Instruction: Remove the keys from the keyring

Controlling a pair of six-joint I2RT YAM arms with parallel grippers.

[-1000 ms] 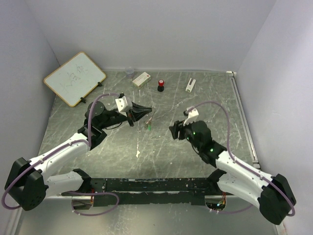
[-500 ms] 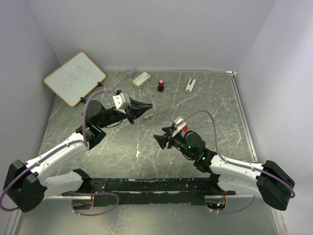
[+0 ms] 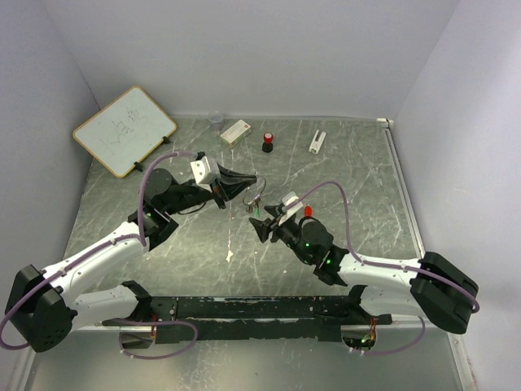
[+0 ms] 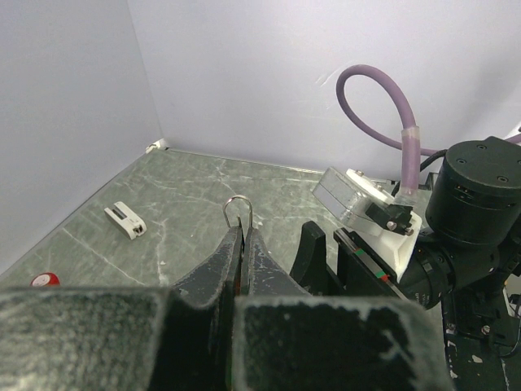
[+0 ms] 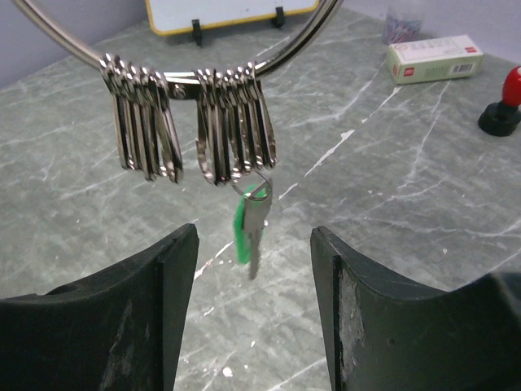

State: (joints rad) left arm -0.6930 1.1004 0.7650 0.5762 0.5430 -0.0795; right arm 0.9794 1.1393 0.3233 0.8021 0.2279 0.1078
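My left gripper (image 3: 247, 184) is shut on the keyring (image 3: 256, 181), held above the table. In the left wrist view the thin wire loop (image 4: 238, 210) sticks up from between the closed fingertips of this gripper (image 4: 242, 233). In the right wrist view the keyring (image 5: 189, 79) arcs across the top with several silver clips (image 5: 232, 122) hanging from it. One green-headed key (image 5: 249, 230) dangles from a small split ring. My right gripper (image 5: 254, 238) is open, its fingers either side of the key and just short of it. In the top view it (image 3: 260, 227) sits just below the hanging keys (image 3: 255, 204).
At the back stand a whiteboard (image 3: 124, 130), a clear cup (image 3: 216, 120), a white box (image 3: 235, 131), a black cylinder with a red cap (image 3: 267, 143) and a small white block (image 3: 317, 141). A metal rail (image 3: 404, 191) runs along the table's right side.
My right gripper has swung left from the table's right half to just under the hanging keys. The left gripper has barely moved with the keyring still pinched.
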